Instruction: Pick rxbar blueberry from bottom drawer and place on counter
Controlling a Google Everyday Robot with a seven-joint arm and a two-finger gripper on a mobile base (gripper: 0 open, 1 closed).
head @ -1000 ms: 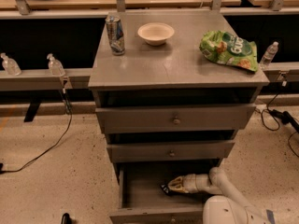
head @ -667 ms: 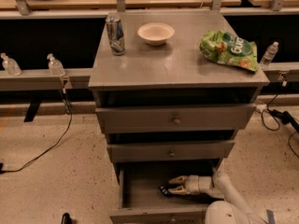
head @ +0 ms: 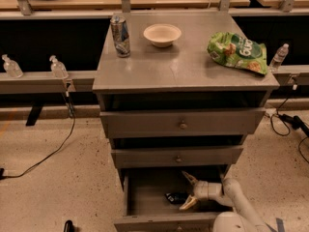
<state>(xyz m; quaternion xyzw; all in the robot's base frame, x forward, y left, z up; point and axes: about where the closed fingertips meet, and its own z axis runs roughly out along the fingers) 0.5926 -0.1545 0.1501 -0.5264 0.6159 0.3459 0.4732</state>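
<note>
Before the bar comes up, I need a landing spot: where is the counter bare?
The counter is bare along its front edge and in the middle, ahead of the can and bowl. The chip bag crowds the right. The end effector is in the bottom drawer, open by the bar.

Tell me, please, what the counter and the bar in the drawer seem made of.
The counter looks like painted wood: grey, scuffed, dull sheen. The rxbar blueberry: dark glossy wrapper, probably plastic film. The gripper, open, sits beside it inside the bottom drawer.
</note>
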